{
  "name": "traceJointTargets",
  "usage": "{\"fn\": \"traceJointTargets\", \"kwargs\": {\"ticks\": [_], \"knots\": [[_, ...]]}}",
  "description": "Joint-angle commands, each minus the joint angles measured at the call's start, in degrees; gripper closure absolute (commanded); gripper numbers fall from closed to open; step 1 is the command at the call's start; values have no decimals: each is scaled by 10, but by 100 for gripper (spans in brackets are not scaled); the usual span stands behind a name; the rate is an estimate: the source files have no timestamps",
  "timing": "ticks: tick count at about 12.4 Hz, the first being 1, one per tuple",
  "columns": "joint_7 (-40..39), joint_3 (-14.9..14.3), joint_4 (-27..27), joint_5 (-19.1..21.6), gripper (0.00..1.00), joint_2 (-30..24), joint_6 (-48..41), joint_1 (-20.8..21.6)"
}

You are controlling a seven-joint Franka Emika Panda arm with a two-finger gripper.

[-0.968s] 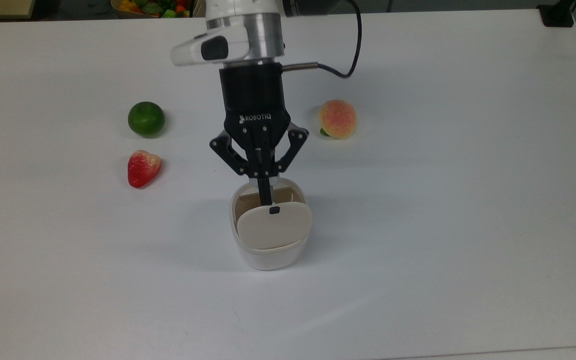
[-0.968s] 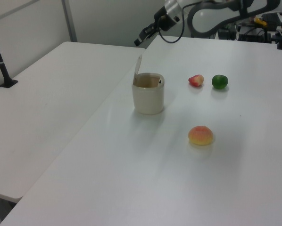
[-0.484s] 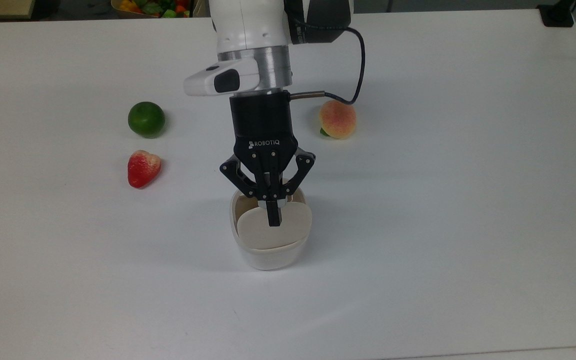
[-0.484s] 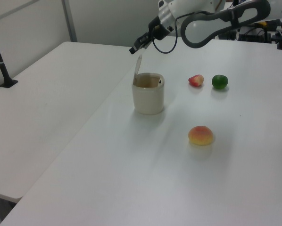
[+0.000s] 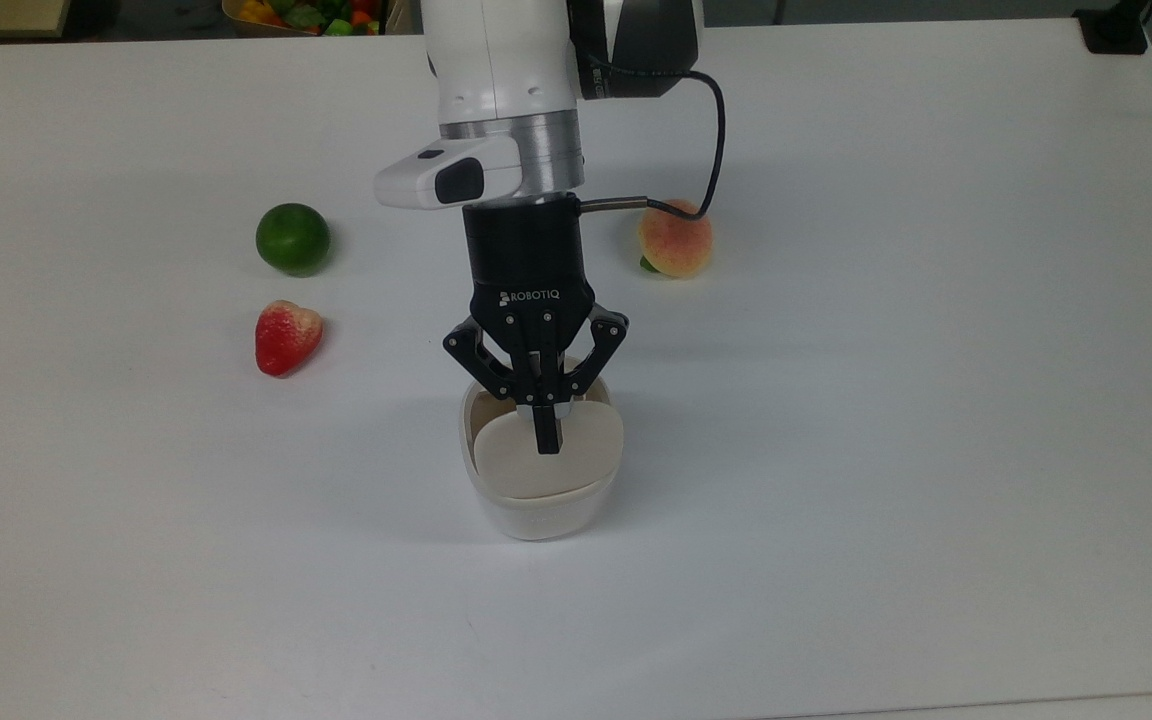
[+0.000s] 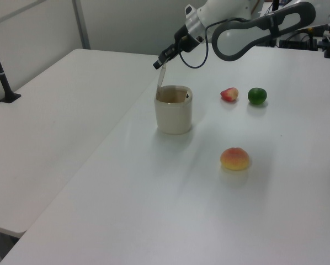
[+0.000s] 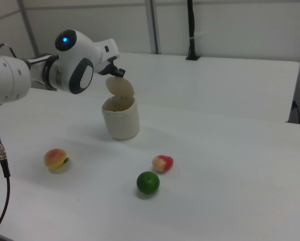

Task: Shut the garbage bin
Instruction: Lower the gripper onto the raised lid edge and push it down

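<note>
Garbage bin, white with a beige hinged lid, stands on the white table near the middle of the top view; in the left view the lid stands nearly upright, so the bin is open. The gripper has advanced from behind the bin over the last second and its tips now sit at the lid's upper edge, covering the small black latch that showed a second ago; over the last half second it has kept moving down. The jaws are together, with nothing between them. Judged from this, the arm is placed to push the lid over and down, and the closing stroke is not yet made. The gripper body bears the word "ROBOTIQ". A lime, a strawberry and a peach lie well apart from the bin.
</note>
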Motion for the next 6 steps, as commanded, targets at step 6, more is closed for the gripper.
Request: {"fn": "traceJointTargets", "kwargs": {"ticks": [6], "knots": [[7,-4,-111,-10,100,-80,-83,-3]]}}
